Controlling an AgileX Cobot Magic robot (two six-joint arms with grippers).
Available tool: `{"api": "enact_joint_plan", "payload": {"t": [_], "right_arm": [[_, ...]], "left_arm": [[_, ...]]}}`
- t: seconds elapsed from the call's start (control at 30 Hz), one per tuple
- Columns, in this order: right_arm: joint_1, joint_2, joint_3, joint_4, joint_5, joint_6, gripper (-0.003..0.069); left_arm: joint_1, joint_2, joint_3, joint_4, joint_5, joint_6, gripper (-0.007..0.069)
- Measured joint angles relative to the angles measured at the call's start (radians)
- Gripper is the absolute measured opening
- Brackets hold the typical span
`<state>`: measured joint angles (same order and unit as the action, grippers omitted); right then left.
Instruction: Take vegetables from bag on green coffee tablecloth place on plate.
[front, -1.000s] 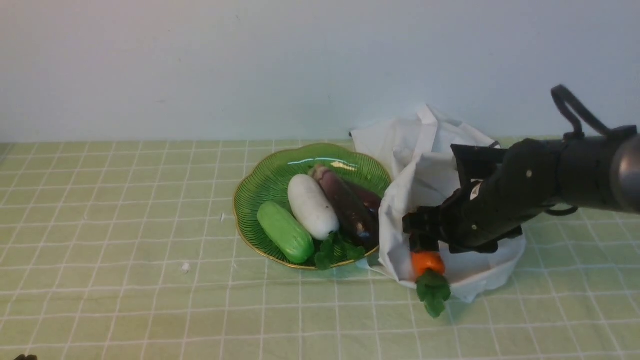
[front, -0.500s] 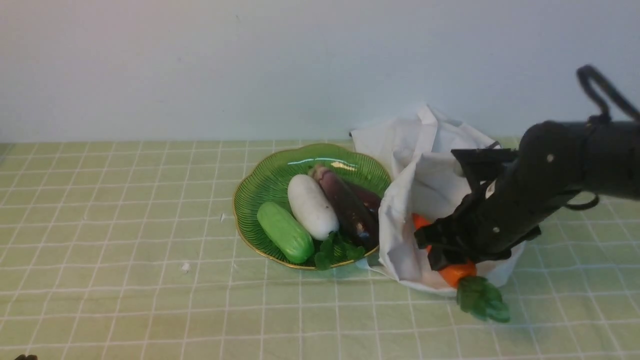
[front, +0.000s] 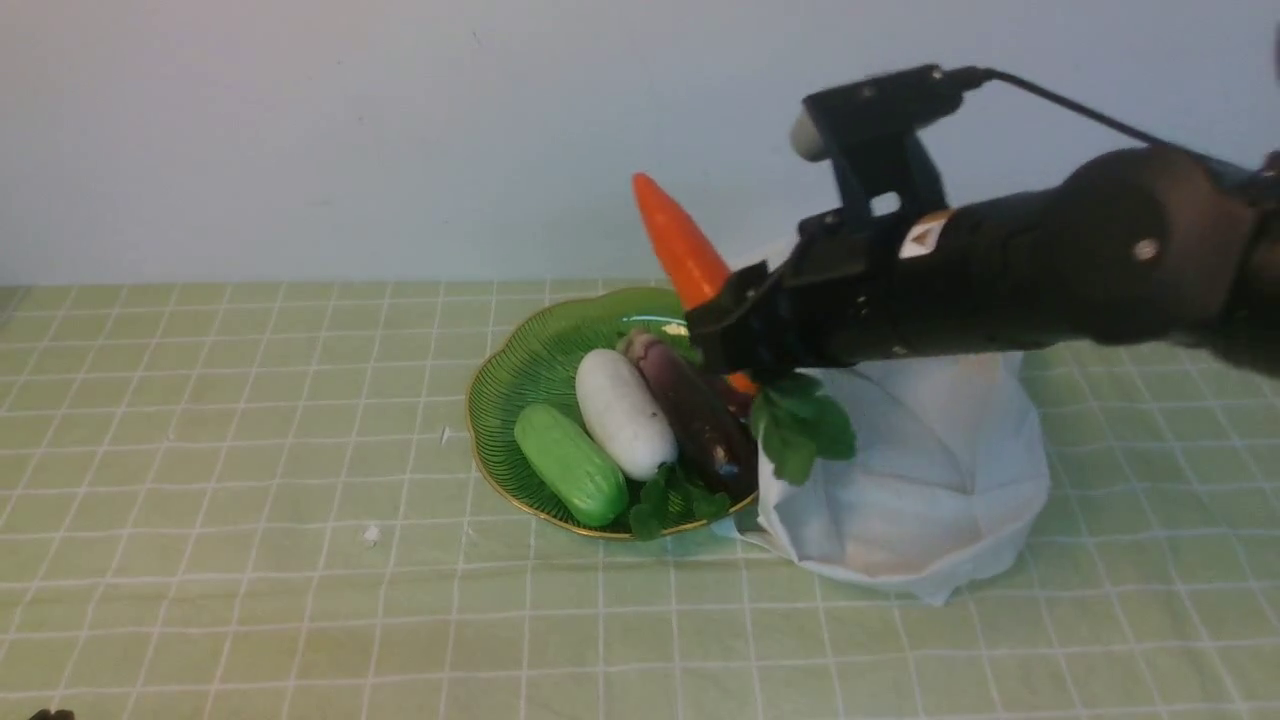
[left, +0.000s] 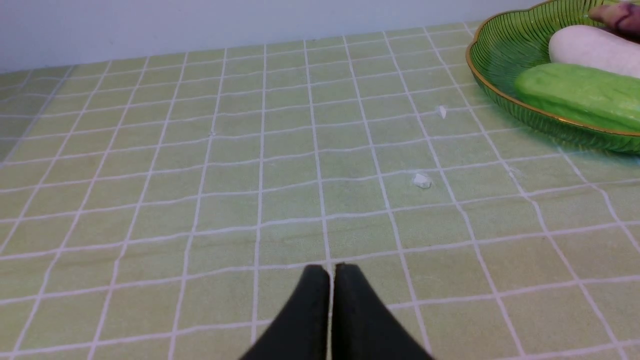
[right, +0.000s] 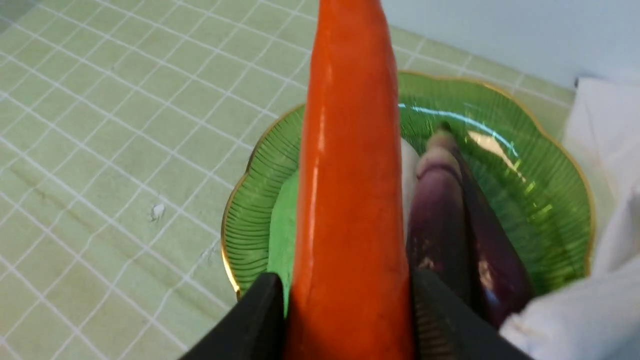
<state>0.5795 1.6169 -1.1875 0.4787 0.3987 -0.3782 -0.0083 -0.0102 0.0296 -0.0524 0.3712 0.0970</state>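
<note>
Gripper (front: 725, 345) on right arm clamps carrot (front: 680, 245) above plate (front: 520, 370).

Right pincer (front: 728, 335) aloft, tight on carrot (front: 680, 245)

A: The carrot (front: 680, 245) looks like smooth plastic, glossy, with a bright streak down its length.
B: Its leaves (front: 800, 425) are duller and crinkled. And the plate (front: 520, 370)?
A: Ribbed green glass, shiny, with a gold rim. The cucumber (front: 570, 465) at its seven o'clock has a waxy sheen. The white vegetable (front: 622, 410) is matt, and the eggplant (front: 695, 415) is glossy dark purple.
B: The bag (front: 930, 480) at the plate's three o'clock is thin matt fabric, softly creased.
A: The cloth (front: 250, 450) is matt too and slightly wrinkled. The right gripper (front: 728, 335) looks like matt black plastic.
</note>
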Motion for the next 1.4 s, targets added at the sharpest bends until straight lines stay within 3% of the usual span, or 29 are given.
{"api": "enact_joint_plan", "payload": {"t": [0.3, 0.37, 0.43, 0.5, 0.6, 0.73, 0.93, 1.07, 1.13, 1.27, 1.4], "right_arm": [[0.018, 0.274, -0.169, 0.012, -0.08, -0.03, 0.0328], [0.018, 0.303, -0.191, 0.012, -0.08, -0.03, 0.0368], [0.018, 0.327, -0.204, 0.012, -0.074, -0.031, 0.0465], [0.018, 0.328, -0.205, 0.012, -0.049, -0.033, 0.0517], [0.018, 0.309, -0.208, 0.012, 0.021, -0.033, 0.0563], [0.018, 0.241, -0.208, 0.008, 0.152, -0.033, 0.0568], [0.018, -0.025, -0.208, -0.033, 0.349, -0.033, 0.043], [0.018, -0.261, -0.211, -0.102, 0.466, -0.03, 0.0248], [0.018, -0.329, -0.211, -0.122, 0.497, -0.02, 0.0207], [0.018, -0.595, -0.211, -0.225, 0.597, 0.048, 0.0045], [0.018, -0.807, -0.157, -0.273, 0.589, 0.084, -0.0008]], "left_arm": [[0.0, 0.0, 0.0, 0.0, 0.0, 0.0, -0.0004], [0.0, 0.0, 0.0, 0.0, 0.0, 0.0, -0.0004], [0.0, 0.0, 0.0, 0.0, 0.0, 0.0, -0.0004], [0.0, 0.0, 0.0, 0.0, 0.0, 0.0, -0.0004], [0.0, 0.0, 0.0, 0.0, 0.0, 0.0, -0.0004], [0.0, 0.0, 0.0, 0.0, 0.0, 0.0, -0.0004], [0.0, 0.0, 0.0, 0.0, 0.0, 0.0, -0.0004], [0.0, 0.0, 0.0, 0.0, 0.0, 0.0, -0.0004], [0.0, 0.0, 0.0, 0.0, 0.0, 0.0, -0.0004], [0.0, 0.0, 0.0, 0.0, 0.0, 0.0, -0.0004], [0.0, 0.0, 0.0, 0.0, 0.0, 0.0, -0.0004]]}}
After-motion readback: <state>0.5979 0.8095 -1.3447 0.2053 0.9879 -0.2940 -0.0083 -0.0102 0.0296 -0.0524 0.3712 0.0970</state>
